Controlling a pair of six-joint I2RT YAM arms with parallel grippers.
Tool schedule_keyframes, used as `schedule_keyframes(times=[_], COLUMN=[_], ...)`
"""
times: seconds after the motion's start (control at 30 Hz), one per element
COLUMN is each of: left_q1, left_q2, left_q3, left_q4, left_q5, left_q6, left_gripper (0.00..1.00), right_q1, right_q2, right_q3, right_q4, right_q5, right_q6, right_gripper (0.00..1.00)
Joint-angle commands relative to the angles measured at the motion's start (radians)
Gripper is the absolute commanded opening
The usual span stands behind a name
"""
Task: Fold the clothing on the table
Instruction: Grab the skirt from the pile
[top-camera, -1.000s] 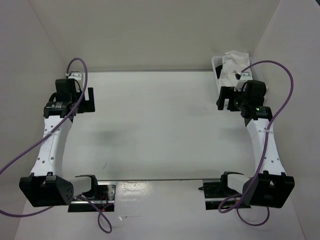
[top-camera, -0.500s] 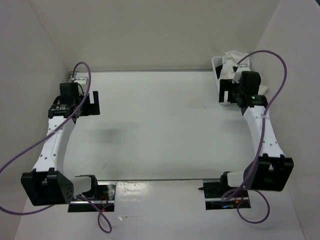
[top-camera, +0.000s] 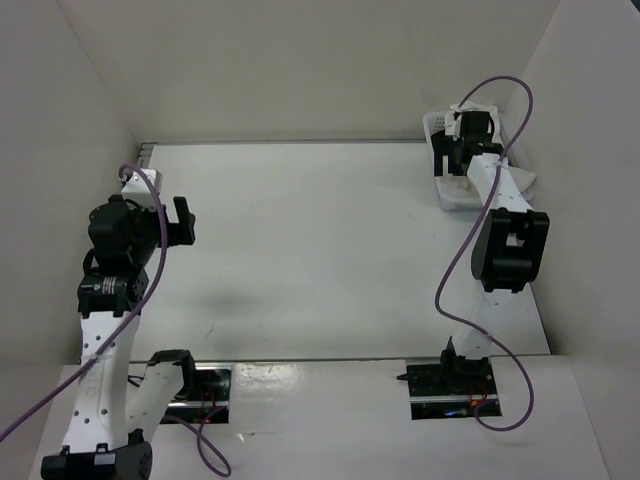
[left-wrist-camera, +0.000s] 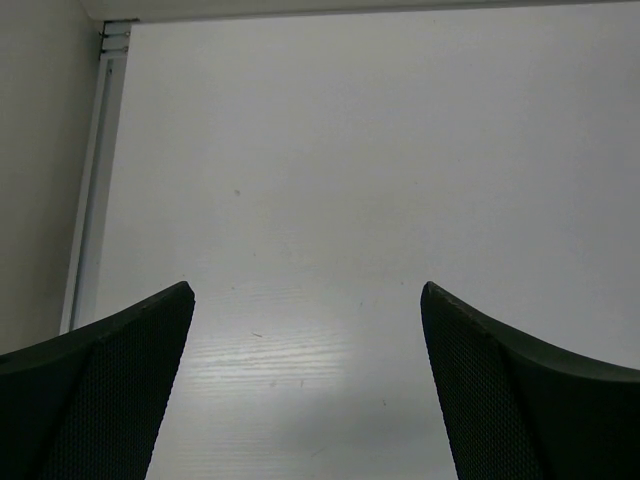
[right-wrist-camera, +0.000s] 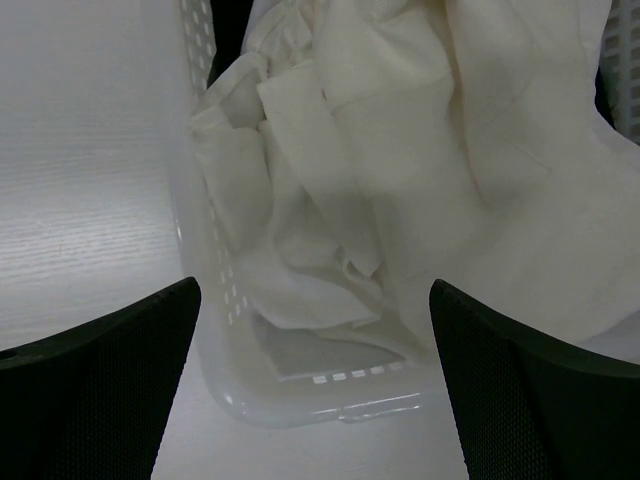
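The white counter (top-camera: 320, 250) fills most of the scene, its grey edge strip running along the far and left sides.

The left arm (top-camera: 100, 340) rises from its base at the near left. Its white link leans towards the far side, and the black wrist is bent so that the head points right, over the left part of the counter. The right arm (top-camera: 510, 245) stands taller from its base at the near right. Its black elbow is high above the right edge, and its forearm stretches to the far right corner.

A white perforated basket (right-wrist-camera: 205, 300) sits in that corner, on the counter. The clothing (right-wrist-camera: 420, 170) lies crumpled inside it as a heap of white cloth that rises above the rim. Individual creases can be made out in the folds.

The right pincer (right-wrist-camera: 315, 285) hangs above the basket's near left corner, fingers spread wide, with nothing between them and apart from the cloth. The left pincer (left-wrist-camera: 305, 295) is likewise spread wide, holds nothing, and looks down on bare counter near the left edge strip.

A purple cable (top-camera: 465, 250) loops off each arm.
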Motion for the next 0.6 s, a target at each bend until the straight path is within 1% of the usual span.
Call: schedule_keyframes(times=[0.0, 0.13, 0.27, 0.4, 0.47, 0.5, 0.53, 0.57], left_q1=[-0.002, -0.002, -0.002, -0.002, -0.002, -0.002, -0.002, -0.002], left_q2=[0.007, 0.09, 0.18, 0.213, 0.213, 0.213, 0.202, 0.202], left_q3=[-0.002, 0.034, 0.06, 0.078, 0.078, 0.078, 0.078, 0.078], left_q4=[0.08, 0.041, 0.009, -0.014, -0.014, -0.014, -0.014, -0.014], left_q5=[0.018, -0.004, -0.027, -0.027, -0.027, -0.027, -0.027, -0.027], left_q6=[0.021, 0.012, 0.012, 0.003, 0.003, 0.003, 0.003, 0.003], left_gripper=[1.0, 1.0, 1.0, 1.0, 1.0, 1.0, 1.0, 1.0], right_q1=[-0.034, -0.043, -0.066, -0.066, -0.075, -0.075, -0.085, -0.085], right_q2=[0.019, 0.076, 0.102, 0.143, 0.177, 0.187, 0.197, 0.21], right_q3=[0.078, 0.114, 0.114, 0.076, 0.075, 0.086, 0.086, 0.097], right_q4=[0.033, 0.033, 0.07, 0.107, 0.107, 0.107, 0.098, 0.098], right_q5=[0.031, 0.078, 0.115, 0.149, 0.149, 0.16, 0.16, 0.172], right_q6=[0.005, -0.004, -0.004, -0.013, -0.013, -0.022, -0.023, -0.023], right_gripper=[0.99, 0.99, 0.99, 0.99, 0.94, 0.83, 0.75, 0.64])
